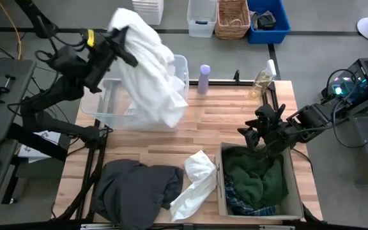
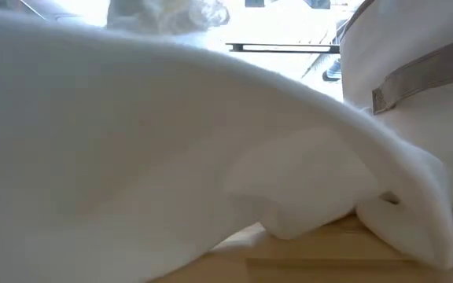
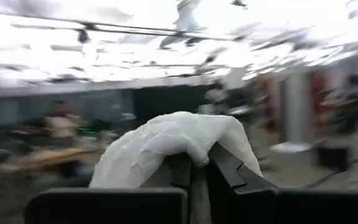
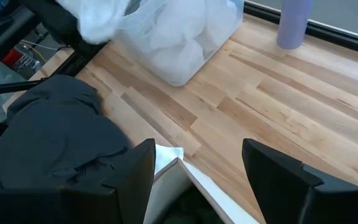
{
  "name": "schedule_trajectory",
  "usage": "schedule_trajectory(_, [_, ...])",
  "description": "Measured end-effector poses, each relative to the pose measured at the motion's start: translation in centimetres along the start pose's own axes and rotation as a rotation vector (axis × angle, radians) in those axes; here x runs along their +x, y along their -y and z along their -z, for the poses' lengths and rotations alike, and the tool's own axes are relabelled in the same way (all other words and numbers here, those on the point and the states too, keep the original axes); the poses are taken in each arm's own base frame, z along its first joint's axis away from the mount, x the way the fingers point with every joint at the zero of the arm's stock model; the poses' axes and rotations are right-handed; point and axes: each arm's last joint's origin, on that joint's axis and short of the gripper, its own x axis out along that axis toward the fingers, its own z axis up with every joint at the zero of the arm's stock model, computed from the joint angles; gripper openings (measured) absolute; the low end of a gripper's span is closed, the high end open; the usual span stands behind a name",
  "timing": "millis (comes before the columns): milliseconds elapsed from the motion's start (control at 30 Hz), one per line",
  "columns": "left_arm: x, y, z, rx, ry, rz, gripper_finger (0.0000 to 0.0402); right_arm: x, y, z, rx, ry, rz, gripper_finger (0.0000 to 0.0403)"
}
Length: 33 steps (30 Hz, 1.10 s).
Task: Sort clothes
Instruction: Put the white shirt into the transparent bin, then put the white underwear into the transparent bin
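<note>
Left gripper point(image 1: 121, 39) is clamped on a large white cloth garment point(image 1: 151, 80), held up above the clear plastic bin point(image 1: 181, 66) at the far left of the light wooden bench point(image 1: 222, 118). The garment hangs from the gripper in a long drape, its lower folds reaching down over the bin. In the left wrist view the same white fabric point(image 3: 166, 144) bulges out from between the dark fingers point(image 3: 229, 168), which are pressed together on it.

Right gripper point(image 1: 255, 134) hovers at the far rim of the cream fabric box point(image 1: 294, 191) on the near right of the bench, with its fingers point(image 4: 277, 171) spread apart and nothing between them. Inside that box lie a dark green soft garment point(image 1: 255, 176) and, nearer the front, a blue-and-white plaid shirt point(image 1: 245, 203).

A dark grey crumpled garment point(image 1: 133, 188) lies on the near left of the bench, partly over the front edge. Just beside it, between it and the box, lies a small white cloth piece point(image 1: 195, 182), touching the grey garment's edge. That white piece fills most of the low view point(image 2: 171, 157), with the box wall point(image 2: 423, 86) to its right.

A lilac cylindrical bottle point(image 1: 204, 78) stands upright at the far edge of the bench, just beside the bin.
</note>
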Motion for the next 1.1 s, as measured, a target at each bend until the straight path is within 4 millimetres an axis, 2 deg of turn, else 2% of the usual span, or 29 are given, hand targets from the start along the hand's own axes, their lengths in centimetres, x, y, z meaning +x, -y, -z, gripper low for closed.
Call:
schedule_trajectory(100, [0.6, -0.3, 0.7, 0.116, -0.059, -0.069, 0.0008, 0.0, 0.0, 0.0, 0.0, 0.0, 0.0, 0.0236])
schedule_trajectory(233, [0.7, 0.8, 3.5, 0.159, -0.25, -0.001, 0.0008, 0.0, 0.0, 0.0, 0.0, 0.005, 0.001, 0.0236])
schedule_trajectory(333, [-0.4, 1.6, 6.9, 0.178, -0.498, 0.053, 0.0008, 0.0, 0.0, 0.0, 0.0, 0.007, 0.002, 0.0236])
schedule_trajectory(467, [-2.9, 2.5, 12.3, 0.205, -0.804, 0.08, 0.0008, 0.0, 0.0, -0.1, -0.007, 0.024, 0.008, 0.0236])
schedule_trajectory(533, [-4.0, 2.9, 14.1, 0.182, -0.922, 0.131, 0.0008, 0.0, 0.0, -0.1, -0.009, 0.031, 0.011, 0.0236])
schedule_trajectory(600, [-4.6, 3.3, 14.8, 0.142, -0.988, 0.194, 0.0013, 0.0, 0.0, -0.1, -0.009, 0.035, 0.012, 0.0236])
schedule_trajectory(667, [-4.6, 3.5, 14.6, 0.091, -1.006, 0.24, 0.0039, 0.0, 0.1, -0.1, -0.009, 0.035, 0.012, 0.0236])
schedule_trajectory(767, [-4.3, 3.2, 13.2, 0.062, -0.98, 0.283, 0.0101, 0.0, 0.1, -0.1, -0.009, 0.035, 0.013, 0.0236])
schedule_trajectory(967, [-3.3, 2.1, 8.7, -0.016, -0.894, 0.507, 0.0227, 0.0, 0.0, -0.1, -0.009, 0.025, 0.01, 0.0236])
schedule_trajectory(1100, [-3.3, 2.1, 5.5, -0.167, -0.83, 0.692, 0.0281, 0.0, 0.0, 0.0, -0.009, -0.003, 0.001, 0.0236])
